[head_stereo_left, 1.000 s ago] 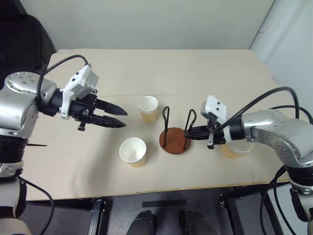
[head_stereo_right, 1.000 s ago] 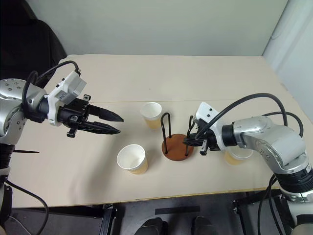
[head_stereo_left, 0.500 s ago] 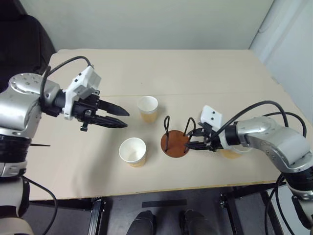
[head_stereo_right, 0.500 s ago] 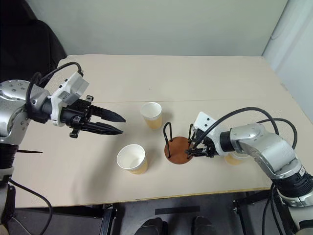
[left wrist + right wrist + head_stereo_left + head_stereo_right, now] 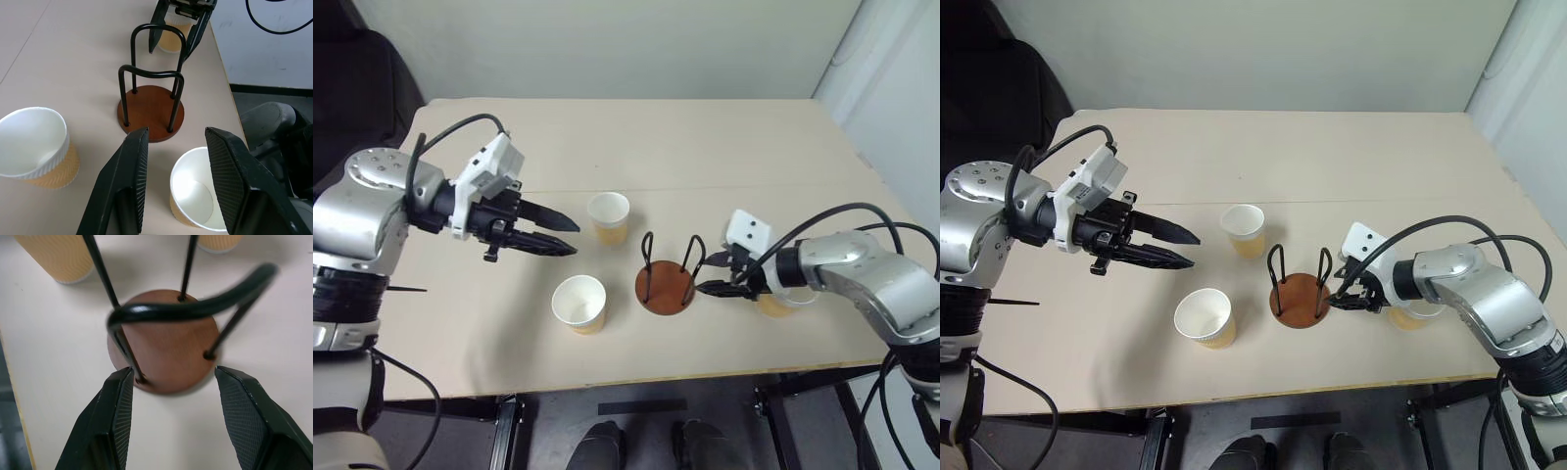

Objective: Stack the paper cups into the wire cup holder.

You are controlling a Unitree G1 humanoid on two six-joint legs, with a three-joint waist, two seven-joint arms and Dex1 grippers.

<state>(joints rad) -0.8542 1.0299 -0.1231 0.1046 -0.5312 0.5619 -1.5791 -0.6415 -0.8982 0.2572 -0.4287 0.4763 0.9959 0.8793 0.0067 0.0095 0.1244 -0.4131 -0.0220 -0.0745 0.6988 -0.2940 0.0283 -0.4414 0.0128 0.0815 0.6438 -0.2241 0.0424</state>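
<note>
Jaws: right gripper [image 5: 1336, 295] parted and empty, its fingers standing apart just off the near edge of the wire cup holder [image 5: 1299, 296], whose disc base lies straight ahead between them; left gripper [image 5: 1185, 249] part open, empty, raised over the table [image 5: 1351, 157]. Paper cups: one [image 5: 1244, 229] just past the left jaws' tips, one [image 5: 1205, 317] below them, one [image 5: 1412, 314] behind the right wrist. Holder: empty. Advice: pinch one cup wall squarely, lift clear, lower straight between the wire loops.

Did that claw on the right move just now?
Yes. The right gripper let go of the wire cup holder and drew back toward the cup behind it.
</note>
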